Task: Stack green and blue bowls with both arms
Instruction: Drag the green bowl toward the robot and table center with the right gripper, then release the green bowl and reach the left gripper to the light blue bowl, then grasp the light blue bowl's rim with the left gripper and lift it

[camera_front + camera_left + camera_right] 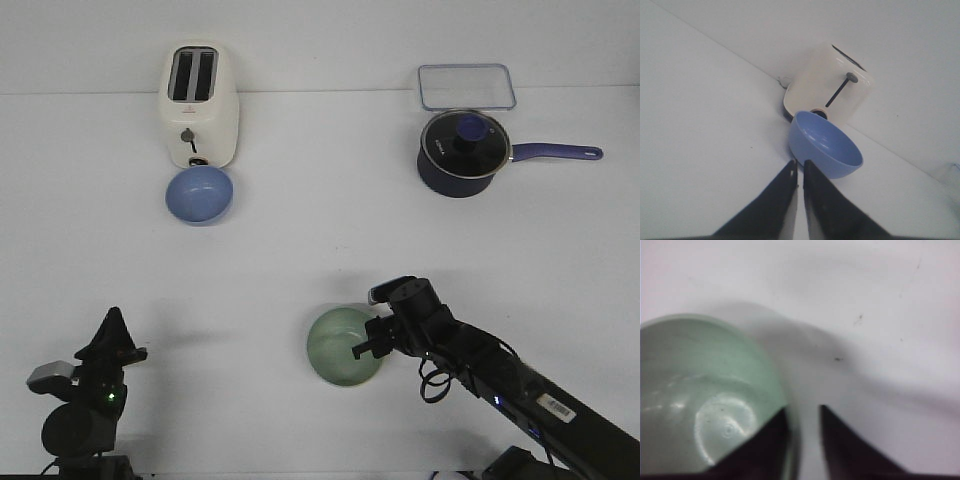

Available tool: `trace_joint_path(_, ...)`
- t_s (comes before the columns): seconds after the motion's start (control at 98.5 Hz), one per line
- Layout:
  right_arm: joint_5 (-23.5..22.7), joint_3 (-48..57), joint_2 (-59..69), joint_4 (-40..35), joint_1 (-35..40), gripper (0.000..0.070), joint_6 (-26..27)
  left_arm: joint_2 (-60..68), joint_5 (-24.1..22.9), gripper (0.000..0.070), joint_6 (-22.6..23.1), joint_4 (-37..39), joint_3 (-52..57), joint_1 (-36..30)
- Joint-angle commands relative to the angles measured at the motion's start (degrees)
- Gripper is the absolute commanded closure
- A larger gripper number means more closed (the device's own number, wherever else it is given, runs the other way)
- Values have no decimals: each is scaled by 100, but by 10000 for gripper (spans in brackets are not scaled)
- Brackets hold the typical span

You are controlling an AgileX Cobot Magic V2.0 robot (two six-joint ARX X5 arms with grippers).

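In the blurred right wrist view the pale mint green glossy bowl (705, 400) is cut by the picture's edge.

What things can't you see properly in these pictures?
- Right gripper: in the right wrist view its fingers straddle the green bowl rim, but blur and the bottom edge hide whether they pinch it.
- Blue bowl: its base is out of sight in both the front and left wrist views.
- Toaster: front-view dial markings are too small to read.
- Saucepan: the glass lid's glare hides the inside.
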Motion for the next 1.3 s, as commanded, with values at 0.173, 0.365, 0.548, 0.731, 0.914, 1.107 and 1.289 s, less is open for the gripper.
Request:
trace_joint_path(0.173,-2,267,-413,46,-138,325,-87,103,247,687,-120,-9,450,13)
trace_joint_path(0.365,-2,461,-1364,48,-645,326,-122,1480,251,686,146,-511,1672,15)
trace_joint_path(0.548,-68,461,-1974,2,-1032,326,-122,3661,291,686,822,-846,3117,15)
trace_joint_path(0.731,-116,461,-2116,-118,-1152,326,-127,5984,841,632,990,-1132,4542,15)
trace_joint_path(0.914,-155,461,-2100,-170,-1154,326,-192,7823,1169,176,1119,-1143,5602,11)
trace_joint_path(1.107,-151,461,-2103,-175,-1154,326,-297,9407,1239,176,1156,-1174,6524,11)
trace_joint_path(1.289,-149,461,-2103,-177,-1154,326,-313,10559,1351,203,1130,-1362,7313,9)
